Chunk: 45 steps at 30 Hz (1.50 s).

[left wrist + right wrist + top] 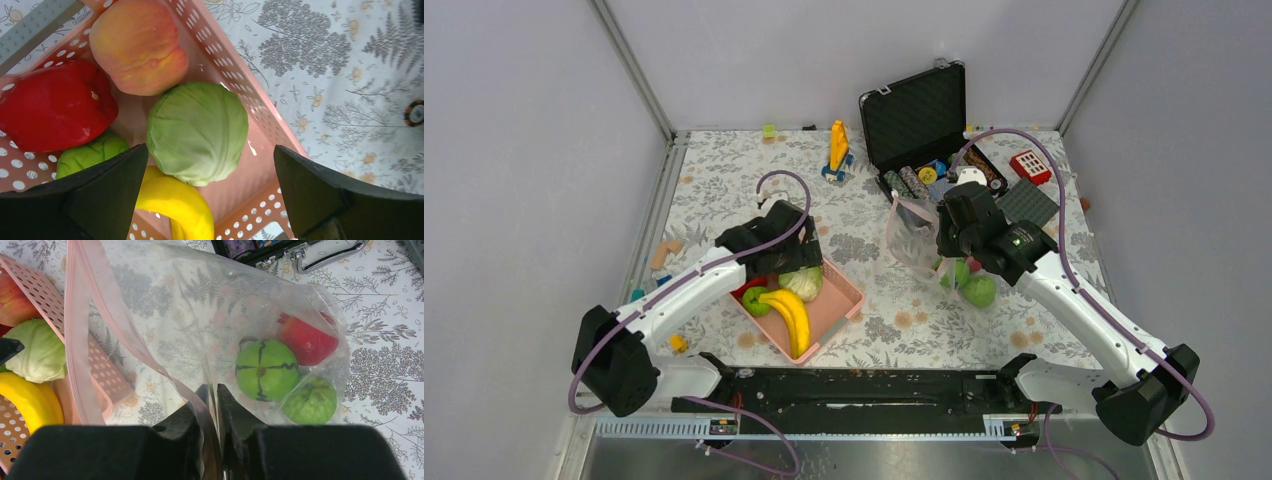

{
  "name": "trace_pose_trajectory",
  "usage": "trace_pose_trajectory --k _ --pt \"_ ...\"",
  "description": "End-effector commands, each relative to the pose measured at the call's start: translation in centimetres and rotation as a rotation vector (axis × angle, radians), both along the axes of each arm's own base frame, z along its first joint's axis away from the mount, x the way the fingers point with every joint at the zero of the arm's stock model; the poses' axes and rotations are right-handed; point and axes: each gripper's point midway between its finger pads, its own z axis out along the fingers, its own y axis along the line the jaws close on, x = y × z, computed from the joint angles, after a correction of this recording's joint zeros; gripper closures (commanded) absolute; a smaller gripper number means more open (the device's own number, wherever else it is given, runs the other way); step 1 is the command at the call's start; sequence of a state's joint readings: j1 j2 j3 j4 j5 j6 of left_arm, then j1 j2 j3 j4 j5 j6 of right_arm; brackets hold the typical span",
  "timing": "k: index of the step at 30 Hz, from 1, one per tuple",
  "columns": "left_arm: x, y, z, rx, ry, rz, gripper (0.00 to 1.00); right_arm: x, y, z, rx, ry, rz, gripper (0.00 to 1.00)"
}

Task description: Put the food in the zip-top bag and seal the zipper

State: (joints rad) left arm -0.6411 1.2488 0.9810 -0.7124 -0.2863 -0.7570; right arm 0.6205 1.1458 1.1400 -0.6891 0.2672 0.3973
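Loading: left pincer [210, 148] gapes empty over the pale green plastic cabbage [197, 131]; right pincer [216, 391], at its two o'clock, clamps the clear crinkly zip-top bag [200, 305]. Next: descend, close.

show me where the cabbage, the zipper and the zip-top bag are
cabbage [197, 132], left wrist view, middle of its pale green top
zipper [76, 315], right wrist view, midway along the pink strip
zip-top bag [200, 305], right wrist view, clear wall, upper middle
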Motion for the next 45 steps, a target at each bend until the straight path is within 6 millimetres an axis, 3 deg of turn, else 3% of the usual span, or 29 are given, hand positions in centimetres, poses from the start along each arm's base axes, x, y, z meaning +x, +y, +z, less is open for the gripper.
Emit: trace_pose_trajectory --k 1,12,20,23,32,41,45 --pt "0.6 -0.2 -1.4 0.033 0.031 -0.03 0.01 0.5 -0.1 0.4 0.002 -0.025 -0.004 0.81" --pt "-0.1 -0.7 -6.0 0.108 0.186 -0.088 0.01 0.6 0.2 0.1 -0.002 -0.011 0.005 0.81" --pt "0.1 -0.9 -7.2 0.137 0.219 -0.099 0.03 0.8 0.0 0.0 -0.012 -0.015 -0.004 0.81" --pt "0.1 -1.0 -7.2 0.135 0.221 -0.108 0.1 0.8 0.1 0.0 -0.012 -0.015 -0.001 0.81" --pt "0.4 -1.2 -5.8 0.109 0.182 -0.1 0.47 0.6 0.0 0.3 -0.004 -0.021 -0.002 0.81" --pt "0.2 -1.5 -3.6 0.046 0.126 -0.089 0.66 0.3 -0.2 0.7 0.012 -0.039 -0.005 0.81" --pt "0.3 -1.5 -1.5 0.012 0.065 -0.085 0.71 0.3 -0.2 0.7 0.009 -0.03 0.0 0.81"
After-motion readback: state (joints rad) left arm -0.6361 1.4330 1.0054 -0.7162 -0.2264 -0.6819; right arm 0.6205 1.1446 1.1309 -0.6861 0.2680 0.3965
